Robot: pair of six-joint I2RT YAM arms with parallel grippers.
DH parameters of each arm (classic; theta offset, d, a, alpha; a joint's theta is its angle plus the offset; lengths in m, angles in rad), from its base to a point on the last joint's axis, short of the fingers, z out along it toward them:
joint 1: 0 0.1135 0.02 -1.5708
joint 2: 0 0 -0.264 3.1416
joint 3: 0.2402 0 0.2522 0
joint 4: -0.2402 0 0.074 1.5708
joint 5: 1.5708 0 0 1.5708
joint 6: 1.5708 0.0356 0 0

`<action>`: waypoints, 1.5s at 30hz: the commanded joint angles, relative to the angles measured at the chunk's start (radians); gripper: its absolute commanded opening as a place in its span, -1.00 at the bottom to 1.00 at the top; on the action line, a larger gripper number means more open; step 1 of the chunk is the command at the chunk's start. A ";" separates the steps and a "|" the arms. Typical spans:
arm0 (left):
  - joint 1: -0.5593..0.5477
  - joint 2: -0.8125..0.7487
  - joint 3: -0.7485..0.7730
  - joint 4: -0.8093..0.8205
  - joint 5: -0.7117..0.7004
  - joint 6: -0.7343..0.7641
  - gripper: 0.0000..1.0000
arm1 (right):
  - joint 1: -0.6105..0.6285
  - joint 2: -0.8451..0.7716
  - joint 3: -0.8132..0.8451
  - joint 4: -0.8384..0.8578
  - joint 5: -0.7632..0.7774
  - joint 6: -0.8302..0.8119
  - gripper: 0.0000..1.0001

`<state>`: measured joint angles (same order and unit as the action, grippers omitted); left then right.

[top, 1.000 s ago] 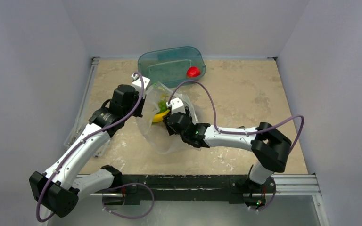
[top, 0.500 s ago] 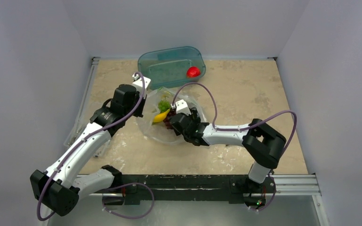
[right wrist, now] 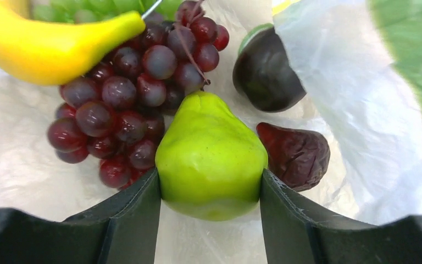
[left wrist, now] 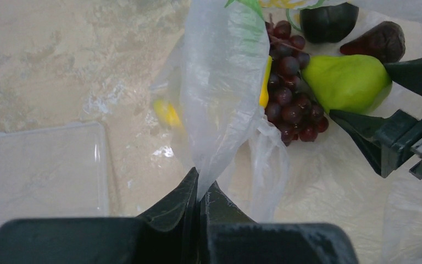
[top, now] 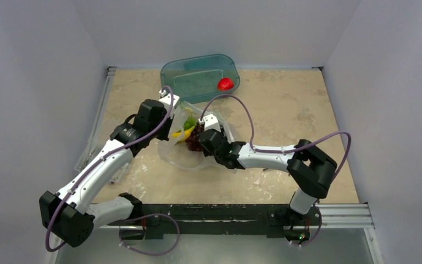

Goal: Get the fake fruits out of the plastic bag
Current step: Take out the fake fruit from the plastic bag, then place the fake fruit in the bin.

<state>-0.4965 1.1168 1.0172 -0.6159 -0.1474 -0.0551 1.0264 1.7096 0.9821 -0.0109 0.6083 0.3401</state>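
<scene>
Marbled tabletop (top: 286, 110); crinkly clear bag (left wrist: 220, 82); glossy green pear (right wrist: 211, 154)

Pale lilac walls (top: 214, 27) enclose a beige mottled tabletop (top: 286, 104) (perhaps stone-patterned laminate)

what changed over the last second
The right claw closed around the green pear inside the plastic bag. The left claw, pinching the bag's edge, dipped slightly. The tub and the red fruit stayed put.
</scene>
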 commanded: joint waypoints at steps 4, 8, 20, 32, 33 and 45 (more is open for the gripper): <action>-0.004 -0.019 0.063 -0.152 0.094 -0.037 -1.00 | 0.002 -0.205 -0.035 0.171 -0.203 0.091 -0.95; -0.004 -0.109 -0.051 -0.076 0.017 -0.041 -1.00 | 0.003 -0.228 -0.041 0.221 -0.254 0.118 -1.00; -0.006 -0.135 -0.078 -0.083 -0.192 -0.056 -1.00 | 0.003 -0.398 -0.029 0.227 -0.426 0.146 -1.00; -0.007 -0.038 -0.051 -0.135 -0.243 -0.067 -1.00 | -0.024 -0.558 0.087 0.109 -0.254 0.131 -1.00; -0.007 -0.035 -0.051 -0.136 -0.236 -0.065 -1.00 | -0.044 -0.533 0.128 0.084 -0.230 0.127 -1.00; -0.006 -0.061 -0.068 -0.120 -0.252 -0.052 -1.00 | -0.399 -0.004 0.324 0.325 -0.348 0.045 -1.00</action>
<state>-0.4999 1.0821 0.9237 -0.7494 -0.3748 -0.1120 0.6605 1.5589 1.2076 0.2134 0.2932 0.4583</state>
